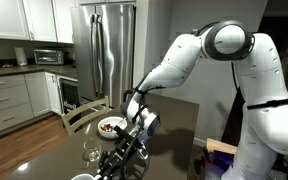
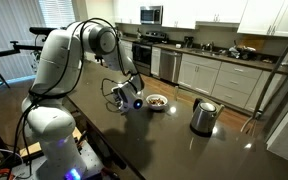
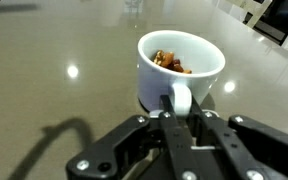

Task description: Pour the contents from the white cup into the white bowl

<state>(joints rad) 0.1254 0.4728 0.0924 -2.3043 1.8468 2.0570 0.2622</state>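
Observation:
In the wrist view the white cup [image 3: 162, 82] stands on the dark table, with brown pieces [image 3: 170, 62] inside it. My gripper [image 3: 181, 108] is shut on the cup's handle [image 3: 180, 98], one finger on each side of it. The white bowl [image 1: 109, 125] with brown food pieces inside sits on the table just beyond the gripper [image 1: 124, 152] in both exterior views, shown again as the bowl [image 2: 156, 101] next to the gripper [image 2: 127, 98]. In the first exterior view the cup shows at the gripper.
A clear glass [image 1: 91, 151] stands close beside the gripper. A steel kettle [image 2: 203, 116] sits on the table past the bowl. A wooden chair [image 1: 84, 113] stands at the table's far edge. Kitchen counters and a fridge [image 1: 109, 50] lie behind.

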